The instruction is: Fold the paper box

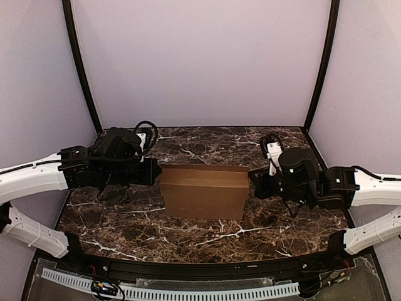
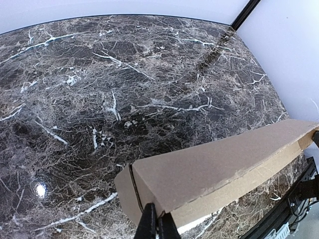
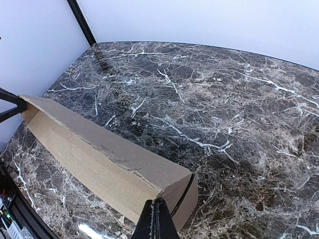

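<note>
The paper box [image 1: 203, 191] is plain brown cardboard, folded into a rectangular shape with its lid not yet closed, at the middle of the marble table [image 1: 125, 222]. My left gripper [image 1: 156, 172] is at its left end. In the left wrist view the gripper [image 2: 157, 223] is shut, pinching the near corner edge of the box [image 2: 219, 164]. My right gripper [image 1: 252, 179] is at the right end. In the right wrist view the gripper [image 3: 157, 220] is shut on the near corner edge of the box [image 3: 109, 159]. The box stands flat, its lid held raised.
Lilac walls enclose the table at the back and sides, with black frame posts [image 1: 81, 69] at the back corners. A white perforated strip [image 1: 188, 291] runs along the near edge below the arm bases.
</note>
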`<state>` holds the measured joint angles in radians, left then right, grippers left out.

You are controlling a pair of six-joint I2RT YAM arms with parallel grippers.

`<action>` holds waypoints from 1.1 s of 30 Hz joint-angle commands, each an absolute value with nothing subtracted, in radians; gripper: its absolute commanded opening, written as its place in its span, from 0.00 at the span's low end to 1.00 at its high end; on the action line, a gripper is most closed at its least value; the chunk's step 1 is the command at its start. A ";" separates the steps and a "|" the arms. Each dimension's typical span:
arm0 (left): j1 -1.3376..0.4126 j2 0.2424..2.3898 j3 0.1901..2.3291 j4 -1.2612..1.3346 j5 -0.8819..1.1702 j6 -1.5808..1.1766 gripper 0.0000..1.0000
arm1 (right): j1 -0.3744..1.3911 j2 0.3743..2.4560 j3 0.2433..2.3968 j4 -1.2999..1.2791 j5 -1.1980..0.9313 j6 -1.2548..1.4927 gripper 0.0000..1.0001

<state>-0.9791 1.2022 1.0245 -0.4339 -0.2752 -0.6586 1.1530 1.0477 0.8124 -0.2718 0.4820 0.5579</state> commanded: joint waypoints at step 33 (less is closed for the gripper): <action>-1.150 1.104 0.734 -0.342 -0.357 -0.720 0.01 | 1.324 0.932 0.792 -0.326 0.495 0.482 0.48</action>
<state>-1.1374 1.0721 0.7532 -0.1616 -0.4377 -0.7071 1.3113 0.9485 0.7021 -0.2550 0.5320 0.5465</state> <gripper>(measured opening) 0.010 0.472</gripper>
